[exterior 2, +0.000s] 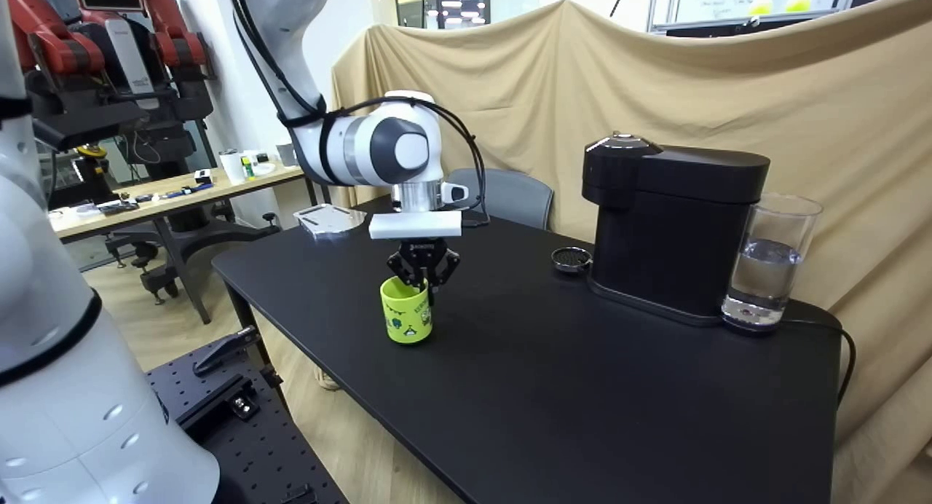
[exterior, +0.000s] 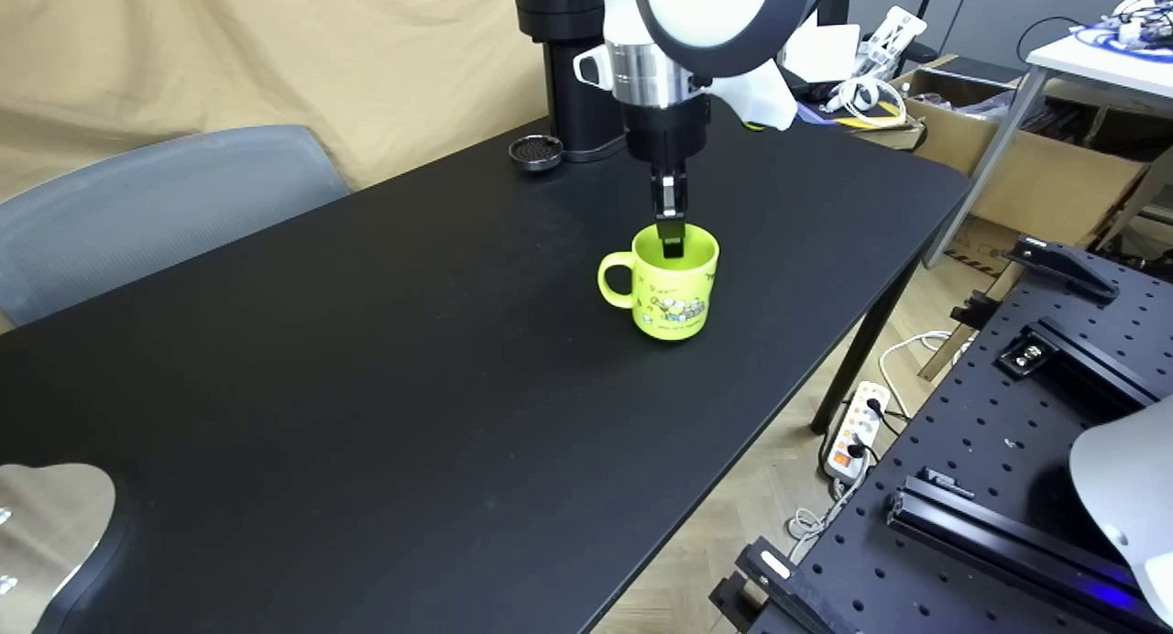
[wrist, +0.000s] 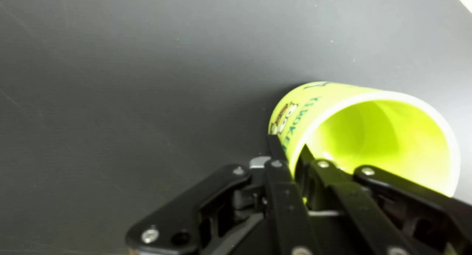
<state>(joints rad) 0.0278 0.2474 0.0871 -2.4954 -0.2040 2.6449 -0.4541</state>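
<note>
Lime mug (exterior: 674,291), pinched — fingers (wrist: 281,172) nearly together, one inside, one outside.

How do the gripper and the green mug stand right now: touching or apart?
Touching. The gripper is shut on the mug: the wrist view shows the mug's wall pinched between the fingers, one inside and one outside.

We see the yellow-green cylindrical mug (exterior: 675,297) on the black flat table (exterior: 321,451), its wall between the tips of the black two-fingered gripper (wrist: 290,143). In an exterior view, we find to the mug's right the black boxy coffee machine (exterior 2: 670,242), with the round mesh tray (exterior 2: 570,258) at its left, the clear cylindrical tank (exterior 2: 769,274) at its right, and the beige cloth curtain (exterior 2: 502,96) behind.
</note>
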